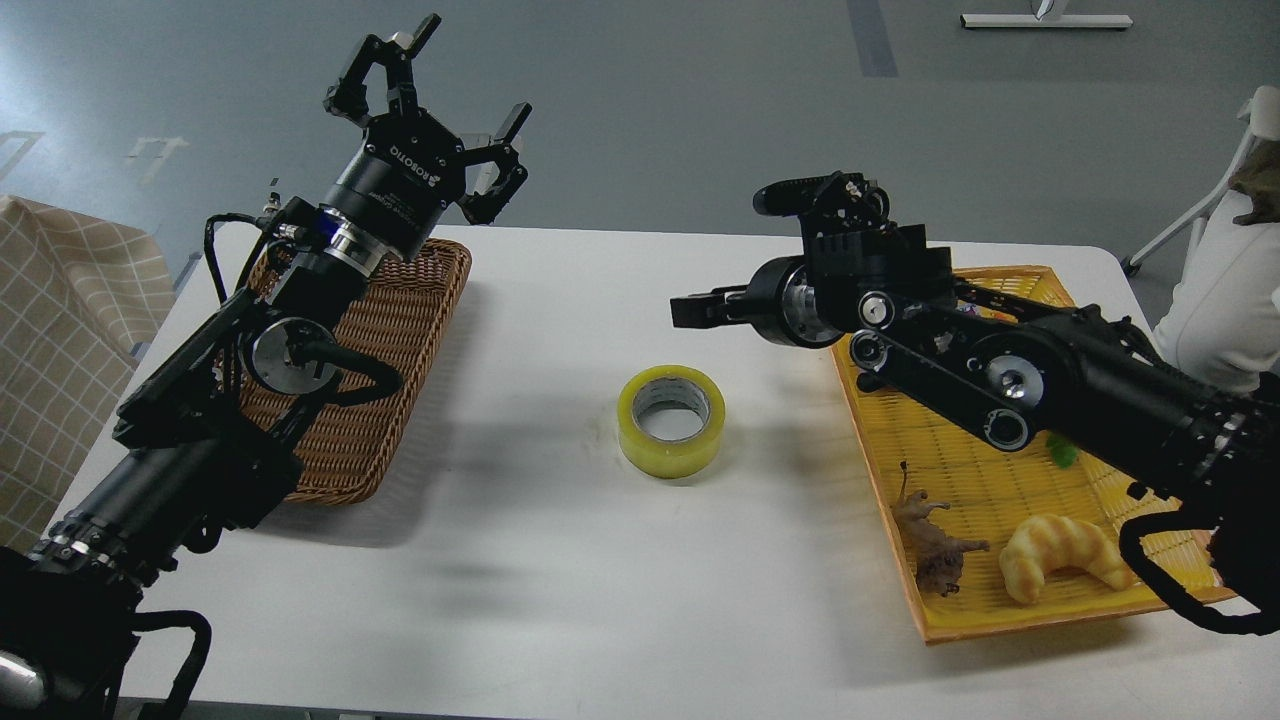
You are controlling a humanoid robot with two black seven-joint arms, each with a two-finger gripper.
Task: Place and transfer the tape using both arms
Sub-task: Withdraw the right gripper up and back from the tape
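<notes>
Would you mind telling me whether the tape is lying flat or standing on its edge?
Lying flat: the tape rests on the table with its core hole facing up, clear of both trays.

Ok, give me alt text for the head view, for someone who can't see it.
A yellow tape roll lies flat on a white table, held by neither gripper. The left gripper is raised and open above a brown wicker basket; the right gripper is open over the table, left of a yellow tray holding a croissant toy and a small brown figure.
</notes>
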